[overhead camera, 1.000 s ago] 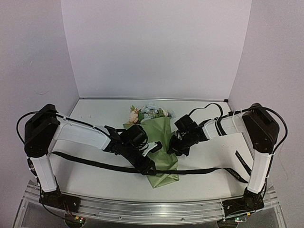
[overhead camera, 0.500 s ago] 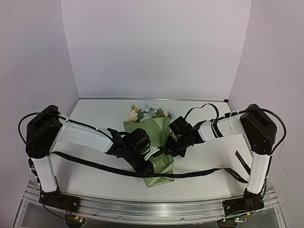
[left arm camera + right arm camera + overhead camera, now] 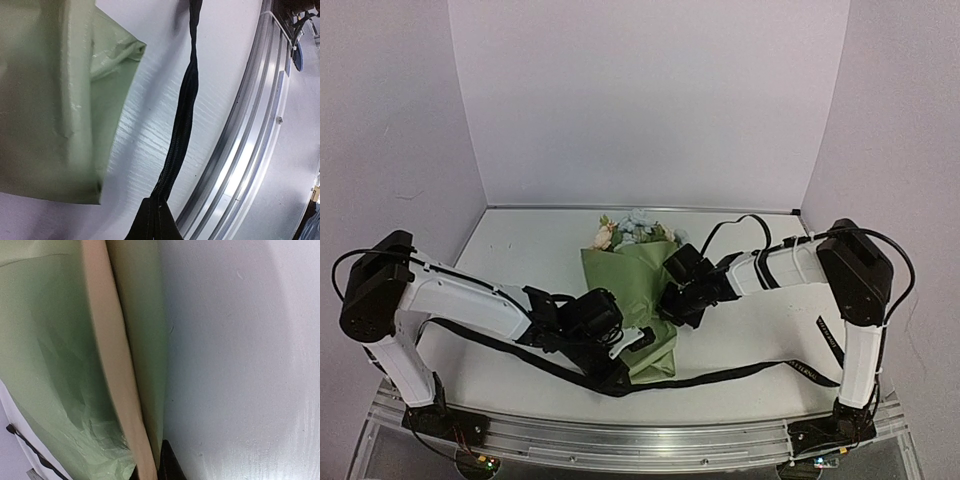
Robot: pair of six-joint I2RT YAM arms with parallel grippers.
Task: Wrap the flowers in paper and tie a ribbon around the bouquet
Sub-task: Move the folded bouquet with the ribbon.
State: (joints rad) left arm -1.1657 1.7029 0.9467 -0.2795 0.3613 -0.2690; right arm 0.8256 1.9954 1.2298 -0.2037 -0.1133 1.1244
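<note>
The bouquet (image 3: 632, 290) lies mid-table as a green paper (image 3: 642, 340) cone. The flowers (image 3: 630, 232), cream and pale blue, show at its far wide end. A black ribbon (image 3: 740, 372) runs across the table just in front of the cone's narrow near end. My left gripper (image 3: 608, 368) sits at that near end, shut on the ribbon (image 3: 182, 115), which rises taut from the jaws (image 3: 159, 209) past the paper's corner (image 3: 60, 100). My right gripper (image 3: 666, 312) is at the cone's right side, shut on the paper's overlapping edge (image 3: 112, 370), green with a tan-peach face, at the fingertips (image 3: 169, 466).
An aluminium rail (image 3: 250, 145) runs along the table's near edge, close beside my left gripper. The ribbon's right end (image 3: 825, 345) with white lettering trails by the right arm's base. White walls stand at the back and both sides.
My left gripper has shut on the ribbon and pulled toward the near edge. The right gripper has moved left with the paper edge, but the flowers have barely shifted.
</note>
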